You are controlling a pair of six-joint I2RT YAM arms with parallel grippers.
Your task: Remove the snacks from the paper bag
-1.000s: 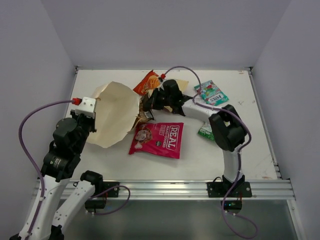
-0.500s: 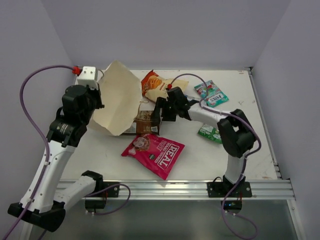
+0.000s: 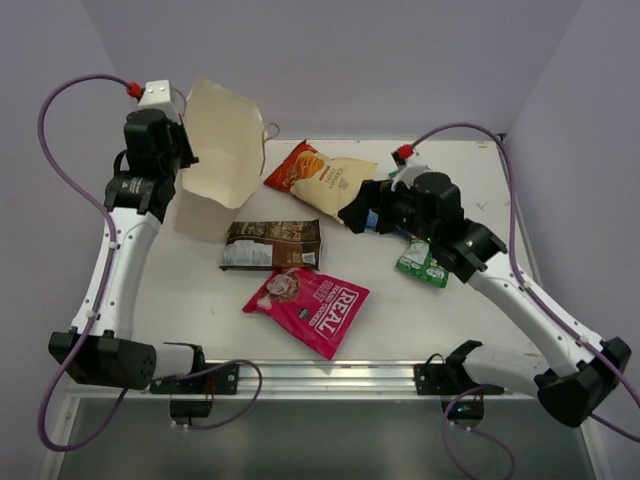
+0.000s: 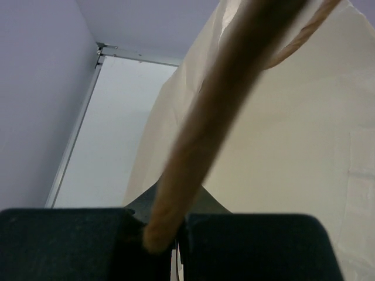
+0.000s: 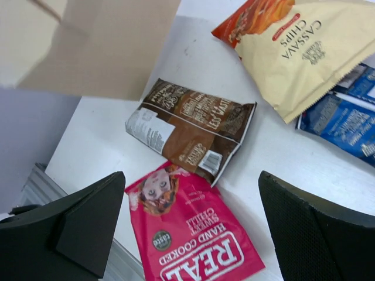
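My left gripper is shut on the twisted handle of the cream paper bag, which hangs raised at the back left, above the table. Its wall fills much of the left wrist view. On the table lie the snacks: an orange-and-cream chip bag, a brown pack, a pink "REAL" bag, a green pack and a blue pack. My right gripper hovers open and empty above the blue pack.
The white table is walled at the back and sides, with a metal rail along its near edge. The right arm's gripper hangs over the right half and hides part of the blue pack.
The left arm lifted the paper bag up and to the back left, leaving the brown pack on the table. The right gripper opened and drew back to the right. The pink bag shifted slightly.
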